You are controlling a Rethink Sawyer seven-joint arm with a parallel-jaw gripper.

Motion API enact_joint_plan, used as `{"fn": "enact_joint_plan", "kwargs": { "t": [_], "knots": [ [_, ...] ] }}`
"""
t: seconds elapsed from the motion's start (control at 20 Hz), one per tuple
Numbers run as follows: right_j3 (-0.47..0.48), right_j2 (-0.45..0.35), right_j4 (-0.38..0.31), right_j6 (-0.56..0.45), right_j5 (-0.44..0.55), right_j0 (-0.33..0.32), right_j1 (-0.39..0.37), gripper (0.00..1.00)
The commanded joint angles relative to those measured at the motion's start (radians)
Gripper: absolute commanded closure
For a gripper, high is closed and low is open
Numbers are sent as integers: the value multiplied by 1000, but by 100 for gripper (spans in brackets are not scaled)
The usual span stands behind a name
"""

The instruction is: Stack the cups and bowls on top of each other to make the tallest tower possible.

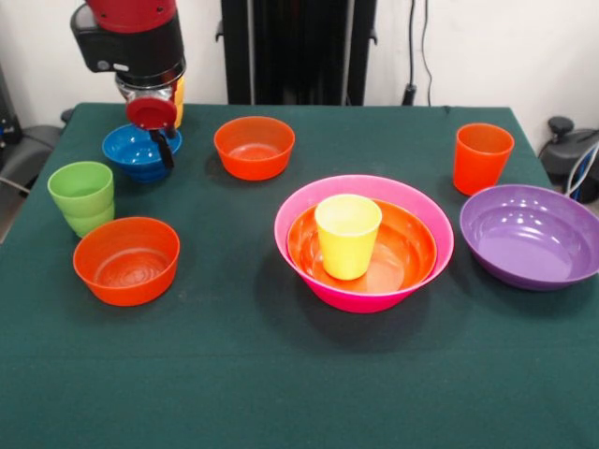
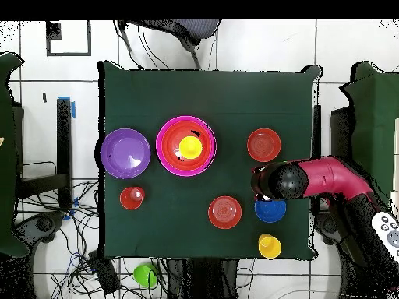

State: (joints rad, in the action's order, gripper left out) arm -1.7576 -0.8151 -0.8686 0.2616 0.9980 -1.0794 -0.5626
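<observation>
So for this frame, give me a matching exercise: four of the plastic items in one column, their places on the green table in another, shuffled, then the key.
Items:
1. yellow plastic cup
2. small blue plastic bowl
3. large purple plastic bowl
4. green plastic cup

Places, front view:
A. under the arm's gripper
B. at the table's left edge, behind a small orange bowl
C. upright inside the large orange bowl nested in the pink bowl
D. alone, right of the pink bowl

Pairs: 1-C, 2-A, 3-D, 4-B
</observation>
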Motion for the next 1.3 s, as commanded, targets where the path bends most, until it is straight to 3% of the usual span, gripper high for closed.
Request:
{"fn": "enact_joint_plan", "kwargs": {
  "t": [0.05,0.6,1.05,1.3],
  "knots": [
    [45,-17,-94,-284,-5,38,53,0],
    [63,44,-257,-314,13,109,-1,0],
    [66,44,-295,-352,-21,76,35,0],
    [82,76,-351,-333,-19,99,41,0]
  ]
}}
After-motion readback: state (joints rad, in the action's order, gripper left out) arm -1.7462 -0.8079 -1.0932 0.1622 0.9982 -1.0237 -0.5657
